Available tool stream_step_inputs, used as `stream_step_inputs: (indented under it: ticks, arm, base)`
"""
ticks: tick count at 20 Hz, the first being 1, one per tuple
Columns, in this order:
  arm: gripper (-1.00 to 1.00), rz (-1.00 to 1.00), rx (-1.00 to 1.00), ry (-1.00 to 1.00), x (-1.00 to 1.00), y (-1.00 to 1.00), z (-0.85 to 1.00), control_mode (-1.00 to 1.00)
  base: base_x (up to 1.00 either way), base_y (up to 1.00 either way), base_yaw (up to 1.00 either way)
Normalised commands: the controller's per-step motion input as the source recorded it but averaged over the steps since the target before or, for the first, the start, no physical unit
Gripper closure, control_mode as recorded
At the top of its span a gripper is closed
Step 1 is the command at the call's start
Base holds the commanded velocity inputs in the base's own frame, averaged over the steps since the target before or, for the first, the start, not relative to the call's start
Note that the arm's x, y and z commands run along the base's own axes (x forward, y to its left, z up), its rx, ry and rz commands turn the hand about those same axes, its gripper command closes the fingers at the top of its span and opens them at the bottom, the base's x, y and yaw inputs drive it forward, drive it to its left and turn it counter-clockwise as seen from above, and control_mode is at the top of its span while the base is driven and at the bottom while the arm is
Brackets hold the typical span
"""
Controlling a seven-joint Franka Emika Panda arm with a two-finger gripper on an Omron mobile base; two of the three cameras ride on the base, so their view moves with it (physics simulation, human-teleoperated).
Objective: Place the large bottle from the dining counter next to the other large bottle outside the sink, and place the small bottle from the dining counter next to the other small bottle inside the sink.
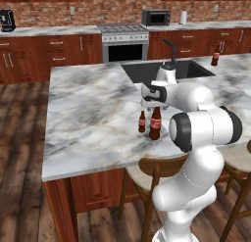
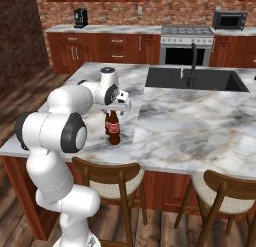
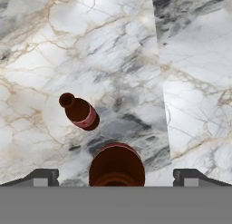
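On the dining counter (image 1: 93, 118) the large bottle (image 1: 155, 123), dark with a red label, stands beside the small bottle (image 1: 142, 122), which is about half as tall. My gripper (image 1: 156, 107) hangs open directly above the large bottle (image 3: 117, 166). In the hand view its cap sits between the two fingertips (image 3: 43, 177), and the small bottle (image 3: 79, 112) stands apart to the upper left. The right base view shows both bottles (image 2: 114, 128) under the hand (image 2: 117, 102). The other large bottle (image 1: 215, 55) stands beside the black sink (image 1: 166, 69). The other small bottle is out of view.
A black gooseneck faucet (image 2: 192, 61) rises at the sink's far rim. Wooden stools (image 2: 112, 178) stand along the counter's near edge. A stove (image 1: 123, 37), a microwave (image 1: 156, 16) and a coffee machine (image 1: 6, 19) line the back wall.
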Motion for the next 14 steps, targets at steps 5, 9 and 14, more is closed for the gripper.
stream_step_inputs:
  ticks: [5,9,14]
  arm:
    - [1.00,0.00,0.00,0.00,0.00,0.00,0.00,-1.00]
    - [1.00,0.00,0.00,0.00,0.00,0.00,0.00,-1.00]
    - [1.00,0.00,0.00,0.00,0.00,0.00,0.00,-1.00]
  base:
    - [0.00,0.00,0.00]
    - [0.00,0.00,0.00]
    - [0.00,0.00,0.00]
